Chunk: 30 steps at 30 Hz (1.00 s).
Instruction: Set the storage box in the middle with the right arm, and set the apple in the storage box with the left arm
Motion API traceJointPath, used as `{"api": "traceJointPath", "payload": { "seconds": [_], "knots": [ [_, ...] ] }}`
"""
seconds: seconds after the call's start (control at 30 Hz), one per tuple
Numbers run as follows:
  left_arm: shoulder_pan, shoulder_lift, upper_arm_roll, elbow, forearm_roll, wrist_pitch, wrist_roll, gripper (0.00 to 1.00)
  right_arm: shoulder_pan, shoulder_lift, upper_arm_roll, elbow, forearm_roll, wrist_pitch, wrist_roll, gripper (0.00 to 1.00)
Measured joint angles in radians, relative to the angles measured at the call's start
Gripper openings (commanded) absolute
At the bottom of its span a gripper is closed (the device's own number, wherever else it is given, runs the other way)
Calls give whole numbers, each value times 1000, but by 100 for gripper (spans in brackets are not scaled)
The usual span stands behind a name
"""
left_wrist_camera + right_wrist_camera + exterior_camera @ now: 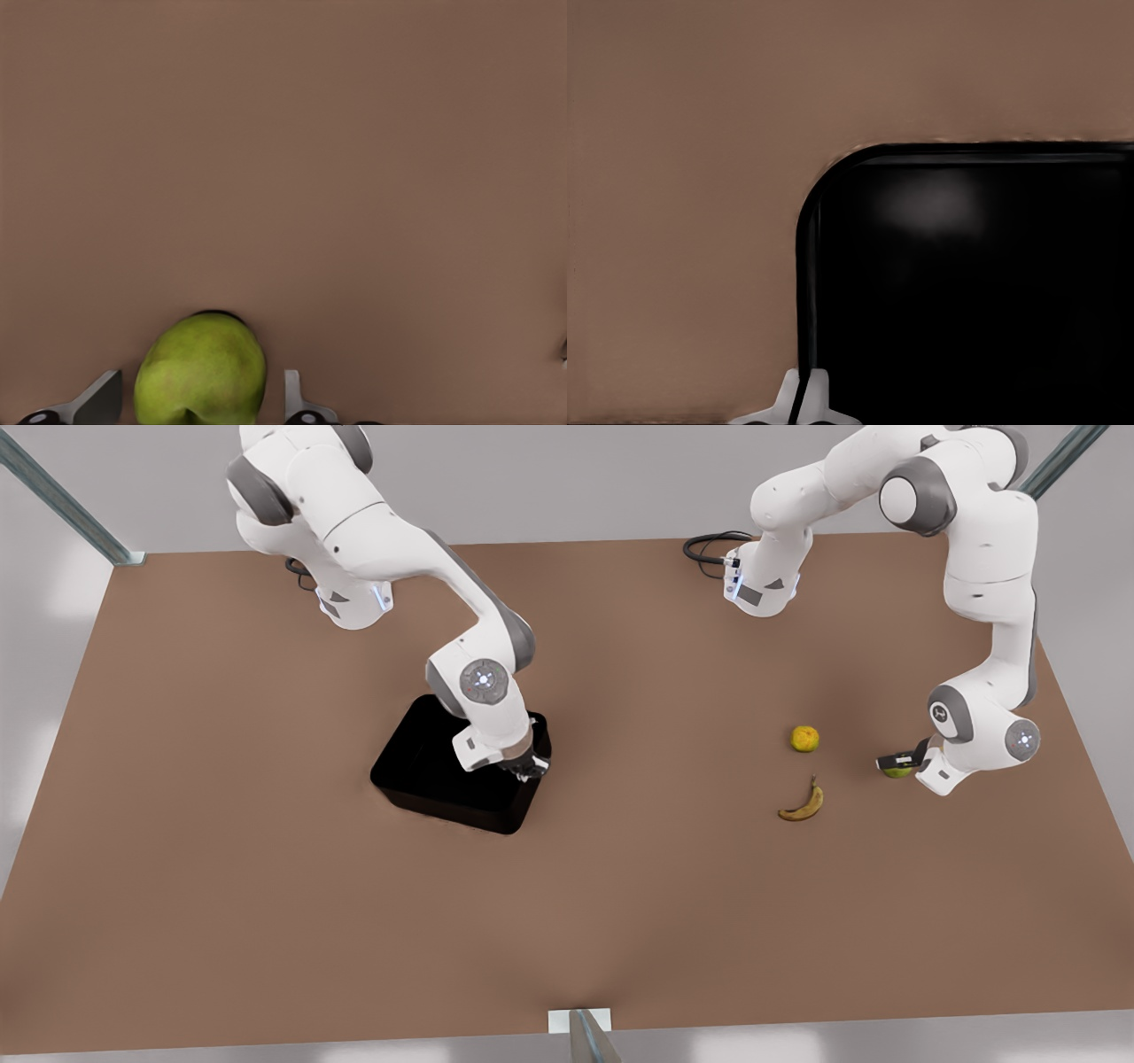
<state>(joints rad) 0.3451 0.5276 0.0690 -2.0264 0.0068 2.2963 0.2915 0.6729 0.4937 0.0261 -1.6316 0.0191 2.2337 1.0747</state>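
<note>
The storage box point(443, 766) sits on the brown table point(221, 824) toward the front view's left of centre, its glossy black interior open upward. The right gripper point(530, 769) is positioned at the box wall on the side facing the front view's right. In the right wrist view, its fingertips point(818, 390) are pressed together on the thin rim of the storage box point(966, 292) (one finger inside the wall, one outside), so this claw is clenched on the box.

Further toward the front view's right, an orange point(804, 738) rests on the table, and a brownish banana point(803, 803) lies just in front of it, apart from it.

At the far right of the front view, the left gripper point(902, 764) is lowered to table level around the apple point(897, 771). In the left wrist view, the yellow-green apple point(202, 372) lies between the two fingertips point(99, 398), with a visible gap on each side (no contact with either pad), so this claw is released and straddles the fruit. The apple rests on the table, well apart from the storage box.
</note>
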Motion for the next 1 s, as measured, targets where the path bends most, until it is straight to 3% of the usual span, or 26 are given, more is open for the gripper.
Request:
{"api": "traceJointPath", "payload": {
  "seconds": [0.33,0.53,0.57,0.6,0.93,1.0],
  "knots": [
    [-4,3,0,0,2,-1,1,74,140,205,-21,286,-7,-8,240,21],
    [-4,3,0,-2,2,-2,3,72,177,333,-41,433,-9,6,307,21],
    [-3,3,0,-2,2,-1,3,72,186,346,-43,452,-10,4,308,34],
    [-3,2,0,-2,2,-1,3,71,185,346,-43,452,-13,2,312,100],
    [-3,3,0,-2,2,-1,3,70,185,273,-43,442,-16,-9,312,100],
    [-3,3,0,-2,2,-1,4,70,154,123,-36,360,-13,-61,287,100]
  ]
}}
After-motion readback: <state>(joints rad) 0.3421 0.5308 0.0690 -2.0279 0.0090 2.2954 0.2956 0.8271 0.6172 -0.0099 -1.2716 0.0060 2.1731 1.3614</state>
